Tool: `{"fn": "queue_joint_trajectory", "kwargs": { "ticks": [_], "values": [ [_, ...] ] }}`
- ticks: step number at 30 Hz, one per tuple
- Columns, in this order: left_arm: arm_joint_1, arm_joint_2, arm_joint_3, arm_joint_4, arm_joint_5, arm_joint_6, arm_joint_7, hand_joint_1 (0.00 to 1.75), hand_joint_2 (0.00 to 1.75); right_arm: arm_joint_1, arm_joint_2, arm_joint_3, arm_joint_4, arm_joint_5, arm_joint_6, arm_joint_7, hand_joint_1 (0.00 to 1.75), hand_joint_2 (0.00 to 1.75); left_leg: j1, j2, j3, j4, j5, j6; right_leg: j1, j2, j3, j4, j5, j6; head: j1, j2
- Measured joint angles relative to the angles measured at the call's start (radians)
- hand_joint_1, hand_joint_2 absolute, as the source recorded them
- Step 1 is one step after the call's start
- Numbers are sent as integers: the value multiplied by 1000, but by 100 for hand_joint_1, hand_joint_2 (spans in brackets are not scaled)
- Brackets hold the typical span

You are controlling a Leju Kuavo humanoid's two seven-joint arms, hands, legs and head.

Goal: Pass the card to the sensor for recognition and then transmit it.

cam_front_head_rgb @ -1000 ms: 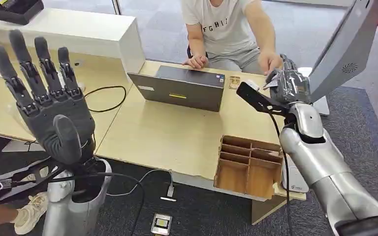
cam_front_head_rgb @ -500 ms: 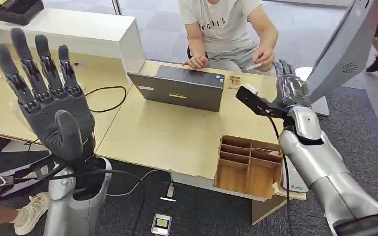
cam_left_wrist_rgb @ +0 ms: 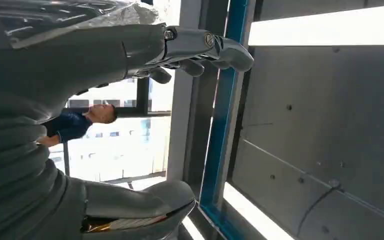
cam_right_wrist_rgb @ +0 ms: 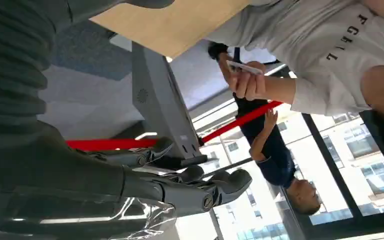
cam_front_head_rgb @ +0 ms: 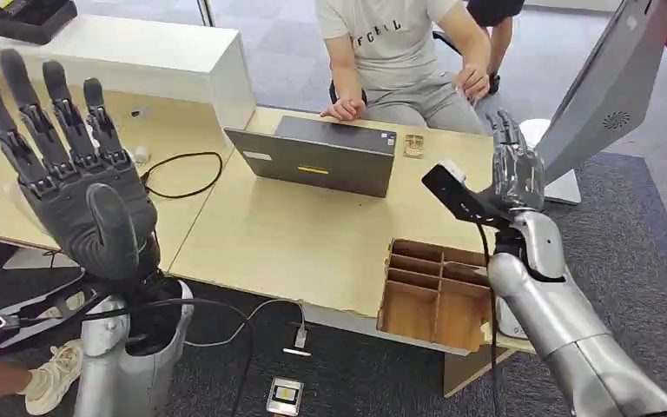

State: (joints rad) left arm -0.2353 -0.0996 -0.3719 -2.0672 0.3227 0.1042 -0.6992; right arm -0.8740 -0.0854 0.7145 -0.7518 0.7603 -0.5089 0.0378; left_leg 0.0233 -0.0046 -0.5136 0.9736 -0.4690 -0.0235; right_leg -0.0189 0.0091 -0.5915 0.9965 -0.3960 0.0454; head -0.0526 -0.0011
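A seated person in a white T-shirt (cam_front_head_rgb: 399,43) holds the small white card (cam_right_wrist_rgb: 245,68) in one hand (cam_front_head_rgb: 473,82), drawn back to their side of the desk. My right hand (cam_front_head_rgb: 514,169) stands upright over the desk's right end, fingers apart, holding nothing; it also appears in the right wrist view (cam_right_wrist_rgb: 155,185). Beside it rises the tilted grey sensor panel (cam_front_head_rgb: 608,87). My left hand (cam_front_head_rgb: 69,174) is raised at the left, palm toward me, fingers spread and empty; the left wrist view shows it (cam_left_wrist_rgb: 80,75) against a ceiling.
An open grey laptop (cam_front_head_rgb: 321,156) stands mid-desk in front of the person. A wooden compartment box (cam_front_head_rgb: 439,295) sits at the near right edge. A black cable (cam_front_head_rgb: 182,174) loops at the left. A small device (cam_front_head_rgb: 284,395) lies on the carpet.
The person took the card from my right hand and pulled it back toward themselves. My right hand opened and drew back toward me. My left hand drifted slightly left.
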Motion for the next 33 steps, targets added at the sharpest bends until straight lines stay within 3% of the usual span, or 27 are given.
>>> {"fn": "queue_joint_trajectory", "kwargs": {
  "ticks": [5, 10, 16, 24, 33],
  "values": [
    [32, 11, 5, -12, -1, 4, 0, 0, 175, 139, -35, -29, -189, -70, -16, -3, 0, 175, 0, 0, 0, 0, 0, 0, 0, 0, 0, 0, 0, 0, 0, 0],
    [70, 27, 12, -34, -24, 61, 0, 0, 175, 322, -76, -77, -405, -207, -12, -26, 0, 175, 0, 0, 0, 0, -1, 0, 0, 0, 0, 0, 0, 0, 0, 0],
    [115, 51, 14, -61, -34, 103, 0, 0, 175, 504, -129, -137, -625, -173, 5, 7, 0, 175, 0, 0, 0, 0, -1, 1, 0, 0, 0, -1, -1, 0, 0, 0],
    [150, 79, 14, -80, -29, 125, 0, 0, 175, 639, -159, -197, -775, -99, 3, 40, 0, 175, 0, 0, 0, 0, -1, 1, 0, 0, 0, -1, 0, 0, 0, 0],
    [152, 98, 8, -82, -15, 116, 0, 0, 175, 688, -165, -221, -850, -50, 37, 53, 0, 175, 0, 0, 0, 0, -1, 1, 0, 0, 0, -1, 0, 0, 0, 0]
  ]
}}
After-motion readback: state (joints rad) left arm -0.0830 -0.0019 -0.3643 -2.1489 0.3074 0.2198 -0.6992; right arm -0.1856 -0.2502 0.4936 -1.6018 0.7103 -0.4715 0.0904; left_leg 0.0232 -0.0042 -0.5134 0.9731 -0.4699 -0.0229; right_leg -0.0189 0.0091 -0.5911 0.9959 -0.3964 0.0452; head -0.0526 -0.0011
